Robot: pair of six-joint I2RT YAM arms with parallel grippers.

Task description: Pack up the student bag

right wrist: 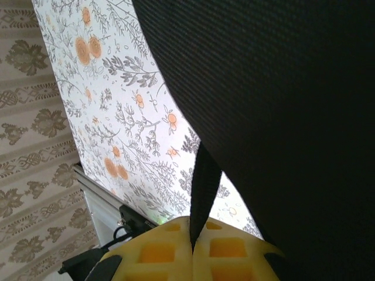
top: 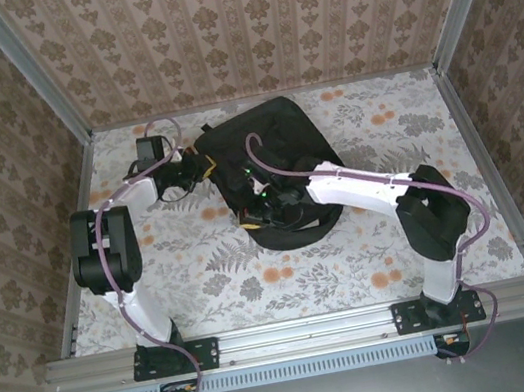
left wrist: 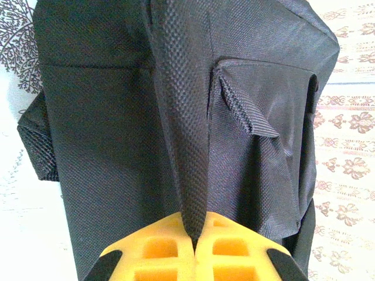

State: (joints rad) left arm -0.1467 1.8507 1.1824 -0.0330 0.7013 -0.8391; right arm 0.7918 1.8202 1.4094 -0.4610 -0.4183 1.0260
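The left tool (left wrist: 195, 241) is seen fully closed. Its yellow pads (left wrist: 158, 254) are pressed together on a raised fold (left wrist: 190, 146) of black woven fabric. The fold belongs to the student bag (left wrist: 105, 134) and runs straight up from the pinch. In the top view the left tool (top: 194, 165) is placed against the bag's left edge, touching it.

The right tool (right wrist: 193, 239) is also closed tight. A narrow black strap (right wrist: 205, 181) is clamped between its yellow pads (right wrist: 234, 254) and runs straight up to the edge of the bag body (right wrist: 281, 88). In the top view the right tool (top: 267, 213) is placed over the near-left part of the bag, with dark fabric bunched around it.

The student bag (top: 273, 143) is laid on the floral table (top: 384, 256), in the far middle, between the two arms. It is large, black and soft, and set slightly askew. The near end is rounded and the far end squarer. A coarse weave is shown in both wrist views. A side pocket (left wrist: 263, 164) with a pleated, puckered corner is seen beside the pinched fold, and a horizontal seam is crossed on the panel to its left. Loose creases are visible across the top surface. Whether any zipper is open cannot be told. The orange-and-grey flower print of the table (right wrist: 117, 117) is seen next to the bag's edge in the right wrist view.
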